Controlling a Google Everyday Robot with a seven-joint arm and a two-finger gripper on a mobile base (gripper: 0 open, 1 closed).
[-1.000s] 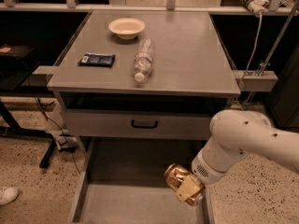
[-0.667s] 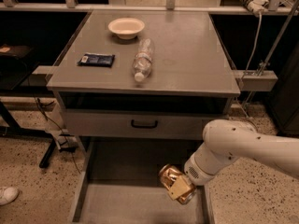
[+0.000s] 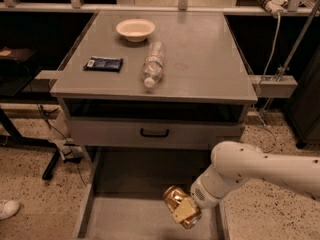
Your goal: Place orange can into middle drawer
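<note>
1. Over the near right of the middle drawer point(image 3: 125, 220), the gripper point(image 3: 185, 213) clasps the orange can point(image 3: 173, 197)
2. Best lowered onto the flat floor before letting go, clear of the right wall

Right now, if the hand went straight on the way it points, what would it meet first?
The hand, gripping the orange can over the open middle drawer, points down and left; it would likely meet the drawer's floor first, though depth is unclear.
</note>
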